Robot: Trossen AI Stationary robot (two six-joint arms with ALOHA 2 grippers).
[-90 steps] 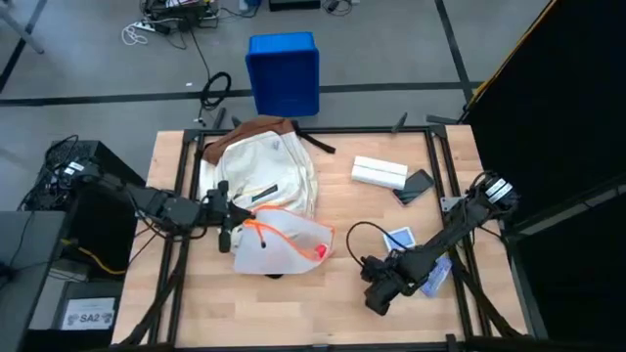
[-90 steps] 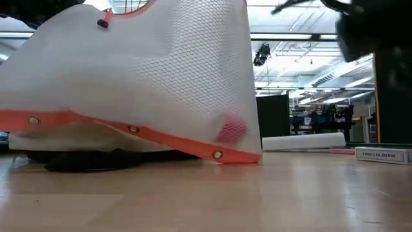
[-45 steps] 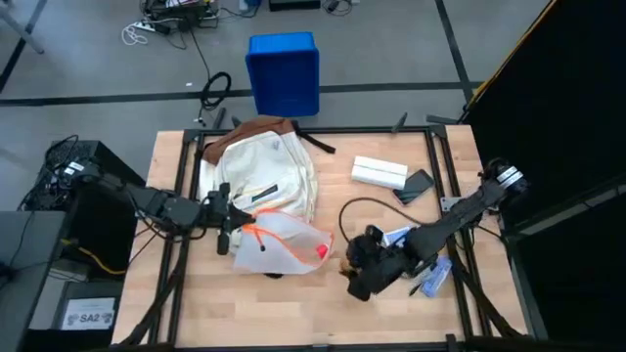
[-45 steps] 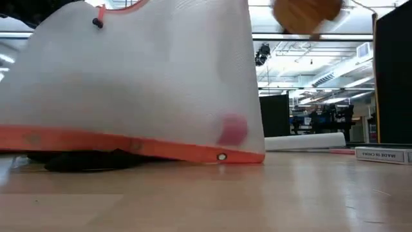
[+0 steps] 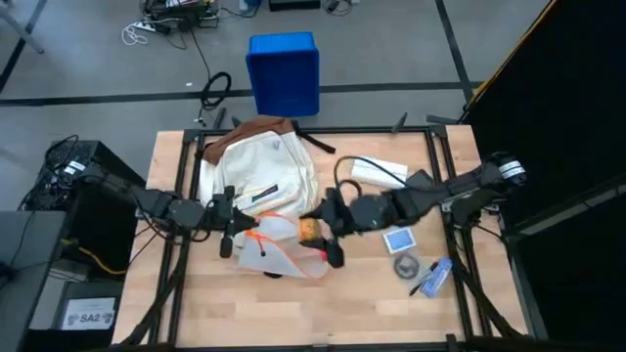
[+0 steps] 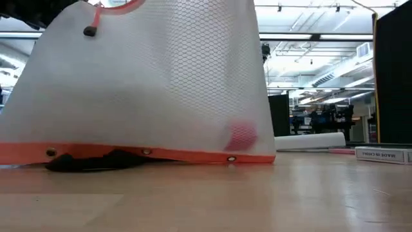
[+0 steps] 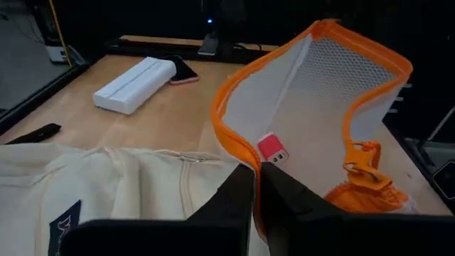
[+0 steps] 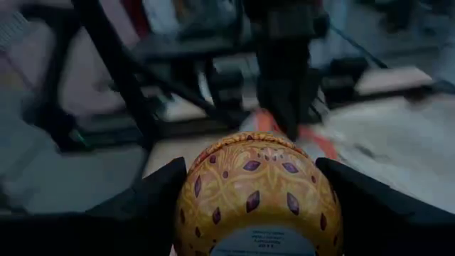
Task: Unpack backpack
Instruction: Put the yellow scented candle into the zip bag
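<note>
The cream-white backpack (image 5: 256,166) lies flat on the table's far left. In front of it stands the clear orange-edged pouch (image 5: 284,249), its lower orange edge (image 6: 148,153) on the table. Its mouth (image 7: 313,78) is open, with a pink item (image 7: 271,148) inside. My left gripper (image 5: 238,227) is shut on the pouch's rim. My right gripper (image 5: 313,231) reaches in from the right, shut on a golden patterned round tin (image 8: 259,188) beside the pouch's mouth. My left gripper pinches the pouch's orange rim (image 7: 245,160) between its two fingers, coming level from the table's left. The rim is held up, and the pouch's bottom edge rests on the table. My right gripper holds the round tin by its two opposite sides (image 8: 186,199) between its two fingers, coming from the table's right. The tin (image 5: 310,230) is at the pouch's right edge; whether it touches the pouch cannot be told.
At the far right of the table lie a white box (image 5: 379,172) and a dark phone (image 5: 416,186). A blue card (image 5: 399,240), a small round thing (image 5: 406,265) and a pen (image 5: 435,277) lie near right. A blue bin (image 5: 284,73) stands beyond the table.
My right gripper has swung from the table's near right toward the left and far side, carrying the golden tin up to the pouch's mouth. The pouch's lower orange edge has settled flatter onto the table.
</note>
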